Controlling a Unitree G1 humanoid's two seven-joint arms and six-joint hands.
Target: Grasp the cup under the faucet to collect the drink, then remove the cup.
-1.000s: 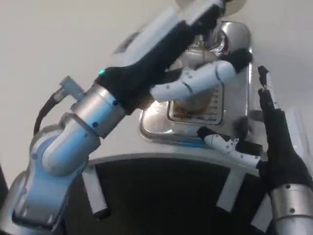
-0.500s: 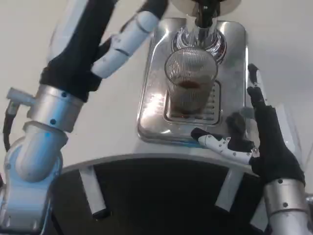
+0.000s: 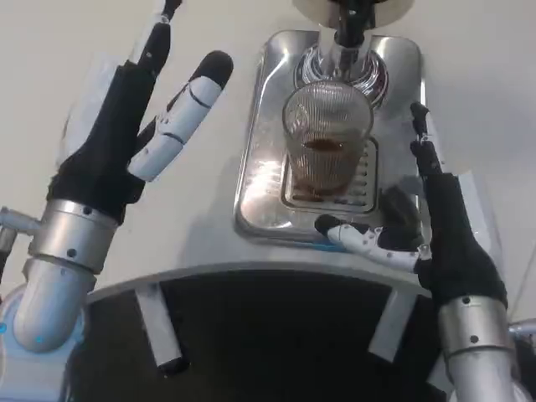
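A clear ribbed cup [image 3: 327,142] with a little brown drink in it stands upright on the grille of a shiny metal drip tray [image 3: 260,201], directly under the faucet [image 3: 348,25]. My left hand [image 3: 134,134] is open to the left of the tray, fingers spread and pointing up, apart from the cup. My right hand [image 3: 427,218] is open at the tray's right front corner, its fingers stretched toward the cup's right side without touching it.
The tray sits on a white table [image 3: 67,50] whose curved front edge runs just below it. White legs or struts [image 3: 159,331] show beneath the edge. The dispenser's round base [image 3: 352,7] is at the top.
My left arm has swung away from the faucet and cup to the left and pulled back, uncovering the cup. My right hand has crept slightly closer to the tray.
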